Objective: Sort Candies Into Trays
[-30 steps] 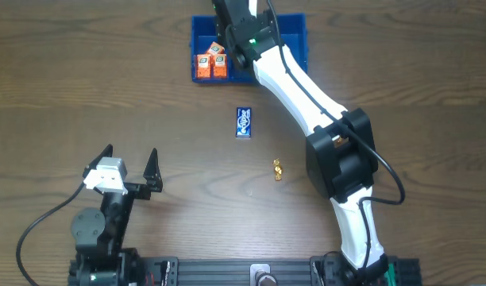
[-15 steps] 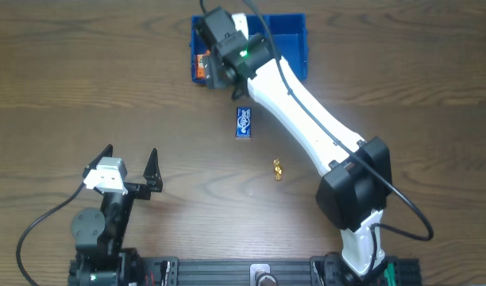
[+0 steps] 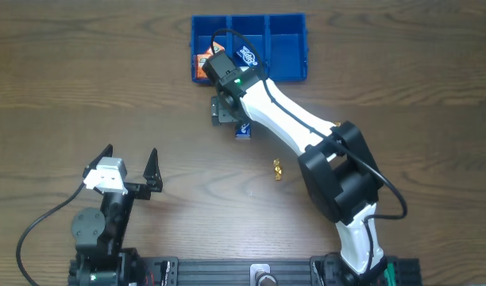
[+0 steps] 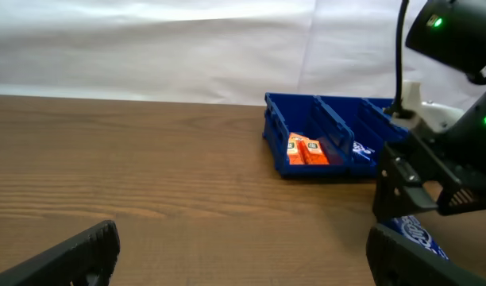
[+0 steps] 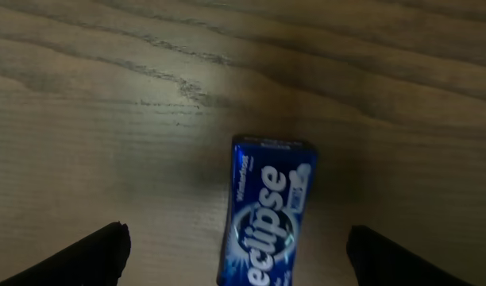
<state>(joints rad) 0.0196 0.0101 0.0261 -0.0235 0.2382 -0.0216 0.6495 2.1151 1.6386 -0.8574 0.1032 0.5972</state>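
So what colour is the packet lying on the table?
The packet is blue with white print; clearest in the right wrist view.

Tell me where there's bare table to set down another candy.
Free: the table left of the tray, beyond the left gripper; also the wood right of the tray and right arm. Crowded: the middle, where the right gripper hangs over the blue pack, gold candy nearby.

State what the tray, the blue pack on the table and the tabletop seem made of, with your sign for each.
Tray: likely moulded plastic, even blue, thin stiff walls, slight sheen.
Blue pack: probably card or film wrap, glossy, catching light on its printed face.
Tabletop: wood or wood-look laminate, matt, dark grain lines.
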